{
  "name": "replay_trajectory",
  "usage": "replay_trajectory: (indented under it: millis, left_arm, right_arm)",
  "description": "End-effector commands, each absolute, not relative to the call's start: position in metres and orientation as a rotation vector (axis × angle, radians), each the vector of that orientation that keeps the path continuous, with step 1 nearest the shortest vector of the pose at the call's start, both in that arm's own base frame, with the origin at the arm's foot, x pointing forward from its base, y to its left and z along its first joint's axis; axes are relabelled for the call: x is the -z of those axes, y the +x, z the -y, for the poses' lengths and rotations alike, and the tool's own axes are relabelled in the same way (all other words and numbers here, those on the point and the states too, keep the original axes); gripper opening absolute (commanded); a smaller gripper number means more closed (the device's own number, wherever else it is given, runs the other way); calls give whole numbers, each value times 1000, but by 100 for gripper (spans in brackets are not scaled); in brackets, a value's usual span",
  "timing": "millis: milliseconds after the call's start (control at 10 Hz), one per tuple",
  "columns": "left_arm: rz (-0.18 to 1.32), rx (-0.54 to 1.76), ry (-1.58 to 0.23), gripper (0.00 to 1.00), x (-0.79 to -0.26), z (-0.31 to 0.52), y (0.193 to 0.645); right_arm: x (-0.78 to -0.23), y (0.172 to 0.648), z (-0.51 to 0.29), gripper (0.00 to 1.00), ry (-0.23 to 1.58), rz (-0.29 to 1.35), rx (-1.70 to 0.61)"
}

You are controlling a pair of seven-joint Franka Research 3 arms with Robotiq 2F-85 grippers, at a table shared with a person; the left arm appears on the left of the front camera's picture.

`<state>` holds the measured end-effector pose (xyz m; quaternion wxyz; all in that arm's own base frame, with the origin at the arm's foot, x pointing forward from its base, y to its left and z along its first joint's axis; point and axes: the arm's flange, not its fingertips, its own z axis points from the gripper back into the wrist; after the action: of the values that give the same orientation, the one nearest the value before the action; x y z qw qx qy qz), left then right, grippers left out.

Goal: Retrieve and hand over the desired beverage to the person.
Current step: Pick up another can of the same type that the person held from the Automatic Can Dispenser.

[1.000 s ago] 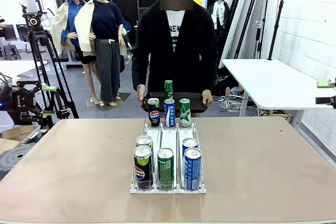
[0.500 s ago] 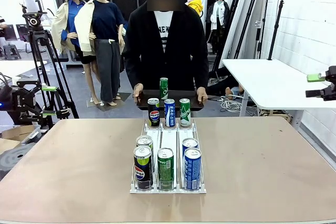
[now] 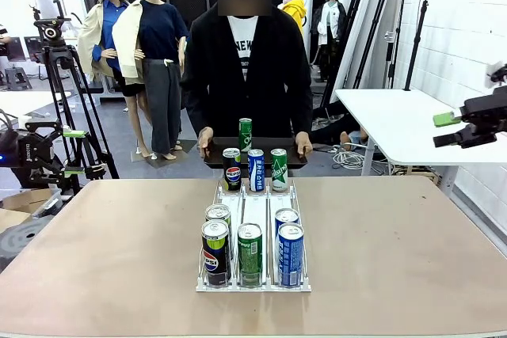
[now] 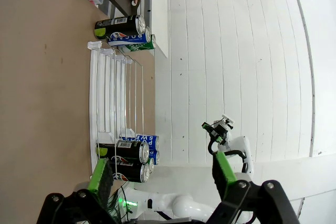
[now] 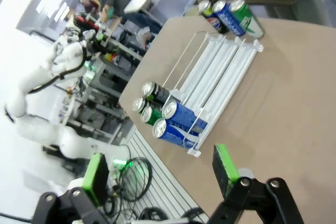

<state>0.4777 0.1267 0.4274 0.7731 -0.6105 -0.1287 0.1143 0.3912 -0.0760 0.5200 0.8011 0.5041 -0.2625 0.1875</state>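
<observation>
The person (image 3: pixel 247 69) stands at the far side, both hands on a black tray (image 3: pixel 295 150) that carries one upright green can (image 3: pixel 245 129). A white rack (image 3: pixel 255 210) lies mid-table. Three cans stand at its far end: Pepsi (image 3: pixel 231 169), blue (image 3: pixel 256 169), green (image 3: pixel 279 169). Several cans fill its near end (image 3: pixel 249 252). My right gripper (image 3: pixel 444 129) hovers open at the right edge, above the side table. In its own view the right gripper (image 5: pixel 160 174) looks down on the rack (image 5: pixel 220 66). My left gripper (image 4: pixel 163 174) is open, off at the left edge.
A white side table (image 3: pixel 412 124) stands at the right by a white wall. A camera tripod (image 3: pixel 55 93) and equipment sit at the left. Bare brown tabletop (image 3: pixel 103 251) spreads on both sides of the rack.
My right gripper has come further in from the right edge, moving left. The person with the tray has shifted a little to the left.
</observation>
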Motion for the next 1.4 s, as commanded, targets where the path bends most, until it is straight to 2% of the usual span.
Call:
replay_trajectory:
  millis: [0,700,1300]
  left_arm:
    - [276,-243,-1332,100,-429,-127,477]
    - [276,-243,-1332,100,-429,-127,477]
    - [276,-243,-1332,100,-429,-127,477]
  right_arm:
    - [-531,385,47,100,999,520,-452]
    - [-562,381,-55,100,760,418,-601]
    - [-548,383,-168,100,540,293,-730]
